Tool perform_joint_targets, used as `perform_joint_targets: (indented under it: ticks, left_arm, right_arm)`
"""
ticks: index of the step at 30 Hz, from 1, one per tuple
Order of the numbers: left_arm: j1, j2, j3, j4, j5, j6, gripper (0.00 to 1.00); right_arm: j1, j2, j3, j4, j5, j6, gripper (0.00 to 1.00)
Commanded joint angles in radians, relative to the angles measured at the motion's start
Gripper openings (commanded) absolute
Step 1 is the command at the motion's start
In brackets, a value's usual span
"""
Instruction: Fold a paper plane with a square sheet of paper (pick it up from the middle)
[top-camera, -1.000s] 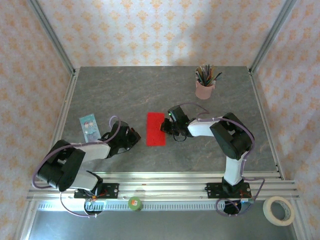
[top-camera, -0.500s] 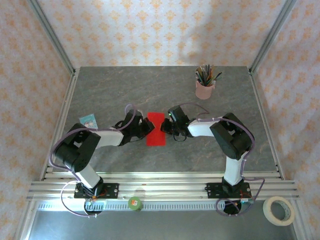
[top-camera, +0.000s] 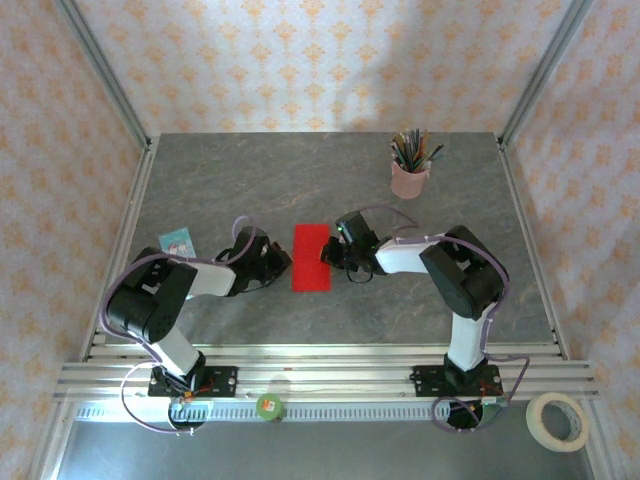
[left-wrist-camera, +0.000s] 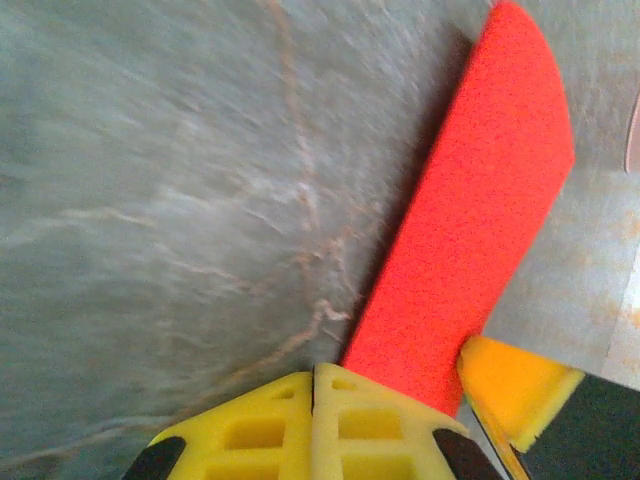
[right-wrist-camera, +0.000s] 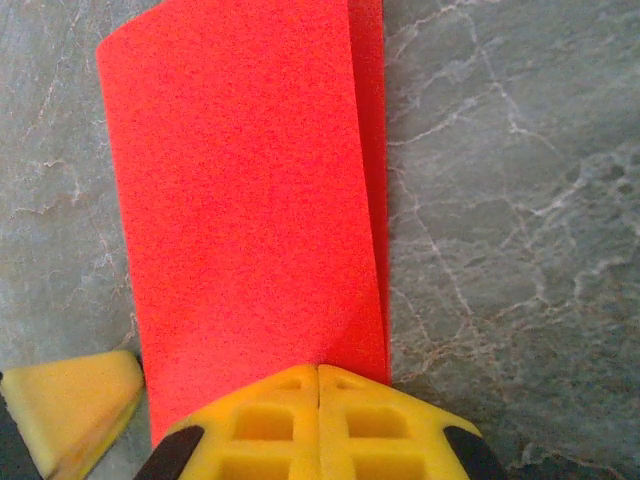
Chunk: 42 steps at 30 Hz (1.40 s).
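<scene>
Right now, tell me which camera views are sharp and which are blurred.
Left wrist view: the table is smeared into streaks and the red paper has soft edges. Right wrist view: sharp, the stone veins crisp, the paper flatly saturated. Top external view: evenly lit and clear, with a faint shadow on the back wall.

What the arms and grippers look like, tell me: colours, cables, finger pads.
The left arm and right arm have black joint housings, white links and looping purplish cables. The left fingers and right fingers are yellow with square pockets, black at the corners.
</scene>
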Motion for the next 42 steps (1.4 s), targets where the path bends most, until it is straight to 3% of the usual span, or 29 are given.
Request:
perform_joint_targets:
  ticks: [1,6,10,15,18,23,27,42]
  left_arm:
    - [0.049,-0.046,-0.016,-0.132,-0.084,0.057,0.0]
    - [0.055,-0.108,0.048,-0.171,-0.04,0.106,0.0]
    - [0.045,-0.11,0.081,-0.137,0.036,0.12,0.0]
    - [0.02,-0.084,0.128,-0.149,0.078,0.153,0.16]
    - [0.011,-0.067,0.144,-0.145,0.082,0.158,0.19]
    - [-0.007,0.023,0.221,-0.134,0.149,0.175,0.23]
    - [-0.023,0.103,0.308,-0.19,0.126,0.208,0.23]
    - [-0.012,0.237,0.363,-0.287,0.017,0.182,0.23]
  right_arm:
    - [-0.022,0.186,-0.087,-0.345,0.252,-0.041,0.0]
    - [-0.022,0.156,0.015,-0.375,0.244,-0.089,0.0]
    - [-0.022,0.107,0.147,-0.372,0.163,-0.145,0.0]
    - [-0.024,-0.001,0.24,-0.303,0.013,-0.155,0.15]
    - [-0.03,-0.097,0.191,-0.241,-0.024,-0.115,0.24]
    - [-0.058,-0.23,0.032,-0.181,-0.013,0.005,0.33]
    - [-0.066,-0.304,-0.081,-0.148,-0.03,0.067,0.38]
    - [-0.067,-0.257,-0.174,-0.073,-0.187,0.097,0.38]
